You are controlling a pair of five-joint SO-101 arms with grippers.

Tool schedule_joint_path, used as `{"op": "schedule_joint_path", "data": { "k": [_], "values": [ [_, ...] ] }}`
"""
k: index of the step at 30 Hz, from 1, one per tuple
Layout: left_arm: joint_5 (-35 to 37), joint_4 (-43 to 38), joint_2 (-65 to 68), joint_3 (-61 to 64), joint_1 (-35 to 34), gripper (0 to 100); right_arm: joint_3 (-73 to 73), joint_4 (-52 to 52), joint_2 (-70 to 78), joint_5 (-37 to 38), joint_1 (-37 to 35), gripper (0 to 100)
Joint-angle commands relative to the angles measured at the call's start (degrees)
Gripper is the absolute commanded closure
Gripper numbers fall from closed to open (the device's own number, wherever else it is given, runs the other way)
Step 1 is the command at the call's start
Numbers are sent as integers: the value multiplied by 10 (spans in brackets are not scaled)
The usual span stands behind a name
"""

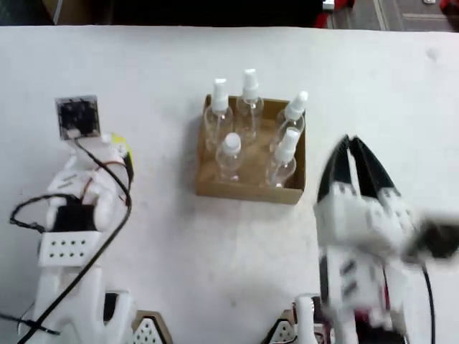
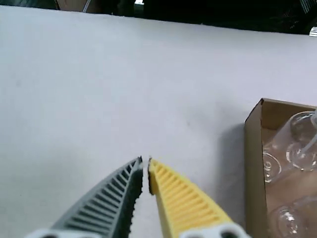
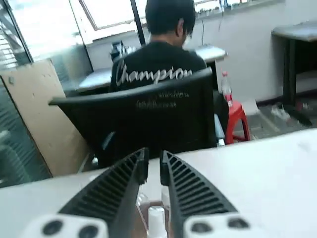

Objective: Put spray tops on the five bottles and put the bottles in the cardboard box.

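Observation:
The cardboard box (image 1: 206, 185) sits in the middle of the table. Five clear bottles stand in it, each with a white spray top: three at the back (image 1: 219, 115), (image 1: 249, 100), (image 1: 292, 116) and two at the front (image 1: 229, 156), (image 1: 282, 156). My left gripper (image 2: 145, 167), with one grey and one yellow finger, is shut on nothing above bare table, left of the box wall (image 2: 253, 158). My right gripper (image 1: 350, 145), black-fingered, is raised just right of the box, fingers close together and holding nothing. A spray top (image 3: 157, 218) shows below it.
The left arm (image 1: 72, 215) with its black cable lies at the table's left side. The right arm body (image 1: 362, 236) stands at the front right. White table surface stretches behind and in front of the box.

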Motion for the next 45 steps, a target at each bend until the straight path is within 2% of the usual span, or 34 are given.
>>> {"op": "schedule_joint_path", "data": {
  "k": [1,5,11,17,19,24,27,29,34,37,42,45],
  "values": [
    [-5,183,-48,-176,-5,979,-97,59,-84,-4,2,982],
    [-6,194,-138,-195,-5,979,-99,103,-121,-4,6,982],
    [-9,180,-328,-79,-5,979,-99,163,-117,-4,3,982],
    [-156,89,-561,142,-5,979,-97,195,-117,-4,6,982],
    [-180,58,-564,192,-8,979,-96,209,-117,-4,6,982],
    [-188,33,-538,271,-9,979,-62,216,-117,-4,7,981],
    [-189,33,-552,308,-9,979,9,174,-117,-4,8,981],
    [-189,32,-552,338,-6,979,68,127,-117,-4,44,981],
    [-184,39,-552,411,-19,979,247,-35,-117,-4,204,981],
    [-151,99,-553,406,-25,972,354,-100,-117,-4,237,982],
    [-95,176,-553,410,-24,896,479,-109,-117,-4,233,981],
    [-87,233,-553,410,-24,856,542,-106,-116,-4,222,981]
  ]
}}
